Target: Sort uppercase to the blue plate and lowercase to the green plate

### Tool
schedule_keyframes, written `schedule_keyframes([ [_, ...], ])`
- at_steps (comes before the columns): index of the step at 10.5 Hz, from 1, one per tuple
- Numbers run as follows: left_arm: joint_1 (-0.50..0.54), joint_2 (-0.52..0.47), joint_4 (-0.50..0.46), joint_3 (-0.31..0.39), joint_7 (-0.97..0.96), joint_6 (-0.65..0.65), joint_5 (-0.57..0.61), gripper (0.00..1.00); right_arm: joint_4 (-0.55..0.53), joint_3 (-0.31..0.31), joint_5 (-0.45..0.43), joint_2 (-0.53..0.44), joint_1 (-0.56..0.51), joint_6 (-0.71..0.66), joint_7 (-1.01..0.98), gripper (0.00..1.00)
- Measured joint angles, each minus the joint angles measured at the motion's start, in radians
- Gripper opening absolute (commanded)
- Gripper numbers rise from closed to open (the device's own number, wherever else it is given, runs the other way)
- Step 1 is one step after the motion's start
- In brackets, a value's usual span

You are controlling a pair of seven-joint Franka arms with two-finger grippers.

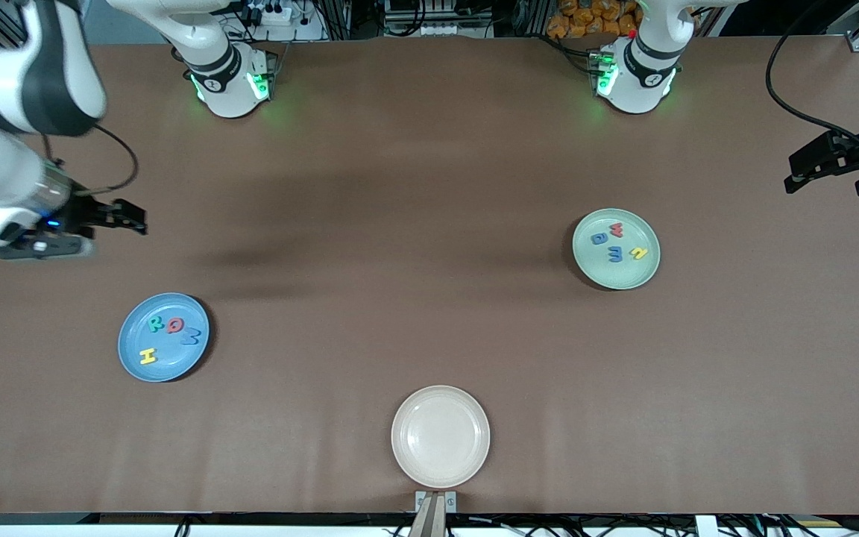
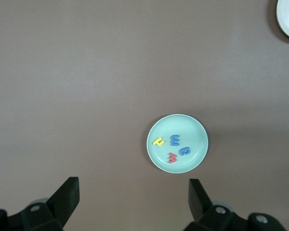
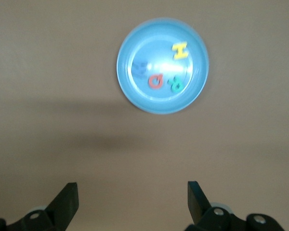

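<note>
Uppercase (image 1: 168,337) foam letters lie on the round blue plate (image 1: 131,362), lowercase (image 1: 618,244) on the green plate (image 1: 608,277) — left end effector (image 1: 826,171) and right end effector (image 1: 118,217) hover wide open, empty, over the brown tabletop (image 1: 414,224).

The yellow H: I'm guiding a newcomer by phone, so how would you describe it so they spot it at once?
Find the blue plate toward the right arm's end of the table. Four foam capitals lie on it: the yellow H sits nearest the front camera, apart from the teal R, red Q and blue M. It is the only yellow piece there.
</note>
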Motion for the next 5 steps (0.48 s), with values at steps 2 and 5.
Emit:
schedule_keyframes([
  [2, 0.000, -0.003, -0.004, 0.000, 0.000, 0.000, 0.000, 1.00, 0.106, 0.001, 0.001, -0.007, 0.000, -0.038, 0.000, 1.00],
  [5, 0.000, -0.003, -0.009, 0.000, 0.000, 0.000, 0.000, 1.00, 0.295, 0.006, 0.035, -0.010, 0.001, -0.200, 0.004, 1.00],
])
